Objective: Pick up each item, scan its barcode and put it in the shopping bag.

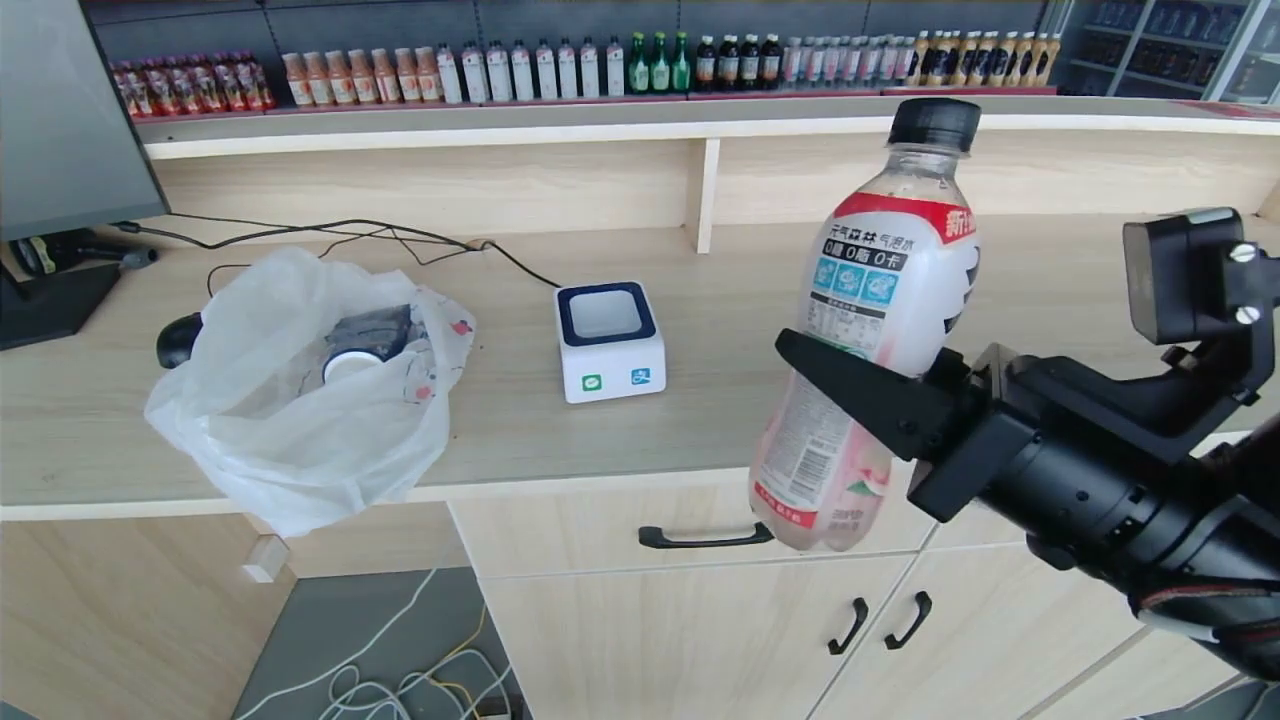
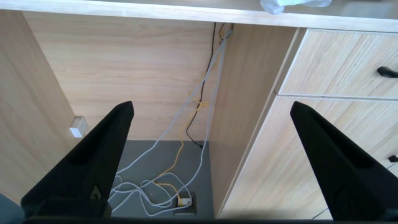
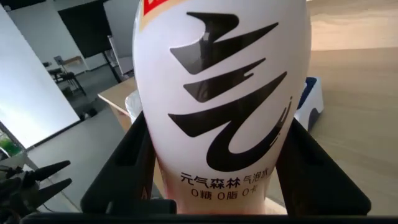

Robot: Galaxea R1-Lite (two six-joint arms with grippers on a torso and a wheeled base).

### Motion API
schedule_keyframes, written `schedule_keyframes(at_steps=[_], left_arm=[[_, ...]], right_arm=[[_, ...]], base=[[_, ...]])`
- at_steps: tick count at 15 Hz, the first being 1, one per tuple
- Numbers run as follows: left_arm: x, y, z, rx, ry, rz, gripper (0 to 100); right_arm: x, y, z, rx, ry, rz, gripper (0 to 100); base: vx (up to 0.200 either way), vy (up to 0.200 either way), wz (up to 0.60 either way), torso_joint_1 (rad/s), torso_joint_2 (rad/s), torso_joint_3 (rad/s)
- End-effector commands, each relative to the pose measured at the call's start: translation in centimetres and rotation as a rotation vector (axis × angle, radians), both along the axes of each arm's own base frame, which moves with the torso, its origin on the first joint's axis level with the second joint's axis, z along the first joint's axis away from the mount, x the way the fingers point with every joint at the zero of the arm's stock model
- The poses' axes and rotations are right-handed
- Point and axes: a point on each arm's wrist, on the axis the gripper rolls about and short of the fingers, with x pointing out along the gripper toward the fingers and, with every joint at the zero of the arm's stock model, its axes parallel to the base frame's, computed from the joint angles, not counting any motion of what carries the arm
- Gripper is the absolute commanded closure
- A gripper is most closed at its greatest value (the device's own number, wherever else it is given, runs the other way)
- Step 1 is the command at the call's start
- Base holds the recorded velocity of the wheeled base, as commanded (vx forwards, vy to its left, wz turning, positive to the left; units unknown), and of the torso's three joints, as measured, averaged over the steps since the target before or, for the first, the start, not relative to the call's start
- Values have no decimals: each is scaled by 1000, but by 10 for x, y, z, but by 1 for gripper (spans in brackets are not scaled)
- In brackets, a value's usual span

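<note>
My right gripper [image 1: 900,395] is shut on a pink drink bottle [image 1: 870,330] with a black cap, held nearly upright in the air in front of the counter's right part; its barcode label faces left. In the right wrist view the bottle [image 3: 224,93] stands between the two black fingers [image 3: 124,165]. The white barcode scanner [image 1: 609,340] sits on the counter's middle. A translucent shopping bag [image 1: 310,390] lies open at the counter's left front edge with items inside. My left gripper [image 2: 208,162] is open, in front of the counter, facing the cabinet recess.
A monitor stand [image 1: 50,290] and black cables [image 1: 330,235] lie at the counter's back left. A raised shelf [image 1: 700,125] runs behind with bottles on display. Drawers with black handles [image 1: 705,540] are below the counter. Loose cables [image 2: 168,186] lie on the floor in the recess.
</note>
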Motion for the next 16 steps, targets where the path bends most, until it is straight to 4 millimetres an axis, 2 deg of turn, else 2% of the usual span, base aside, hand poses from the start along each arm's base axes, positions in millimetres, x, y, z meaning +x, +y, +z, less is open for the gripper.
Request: schedule_keyframes(at_steps=[1,4,6,9,11,13,16], left_arm=[[0,0,0,-1,0,0,0],[0,0,0,-1,0,0,0],[0,0,0,-1,0,0,0],[0,0,0,1,0,0,0],[0,0,0,4,0,-2,0],[0,0,0,2,0,0,0],[0,0,0,4,0,0,0]], right_arm=[[4,-4,-9,-32,7,-53,100],[5,-7,-11,-27,-45,-137,100],[6,-11,-16,-6,-8,-285,100],[1,-17,-22,-29,-19,-303,100],[10,-28,-19,-42,-43,-375,100],[21,-52,-22,-126,-91,-510,100],[21,-60,-18,-115,-121,-556,100]], base=[[0,0,0,0,0,0],[0,0,0,0,0,0],[0,0,0,0,0,0],[0,0,0,0,0,0],[0,0,0,0,0,0],[0,0,0,0,0,0],[0,0,0,0,0,0]])
